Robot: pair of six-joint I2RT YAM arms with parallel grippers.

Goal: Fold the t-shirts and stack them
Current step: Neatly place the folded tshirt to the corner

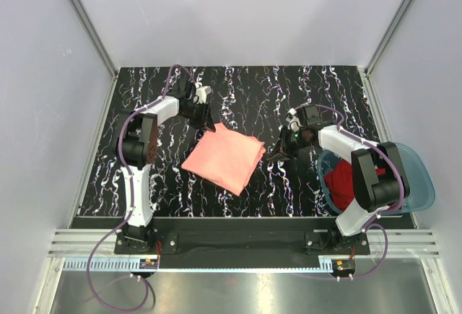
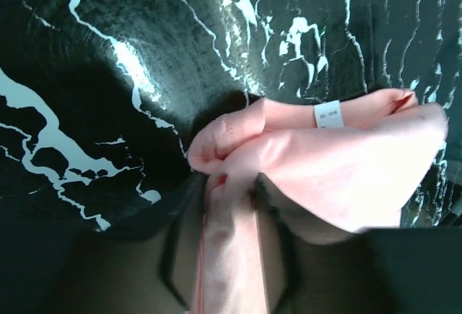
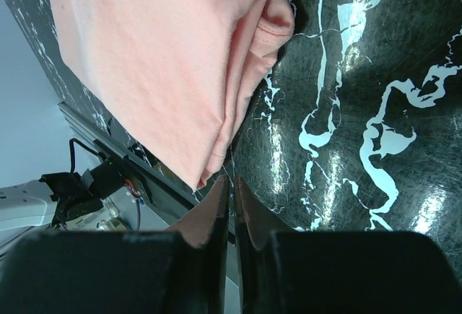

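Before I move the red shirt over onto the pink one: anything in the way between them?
The dark red t-shirt lies inside the blue basin, so the basin's wall stands between it and the salmon-pink t-shirt. The right gripper hangs in that gap, beside the pink shirt's edge. Nothing else visible.

The table (image 1: 325,90) was a black slab shot through with white marble-like veins, glossy enough to catch the light. Near its middle lay the salmon-pink t-shirt (image 1: 224,157), folded into a rough square and turned cornerwise, its layers stacked and its far corner bunched (a small white label (image 2: 329,115) showed at that end). Well apart from it, at the right edge, sat a translucent blue basin (image 1: 419,180), its outer side reaching past the table's rim.
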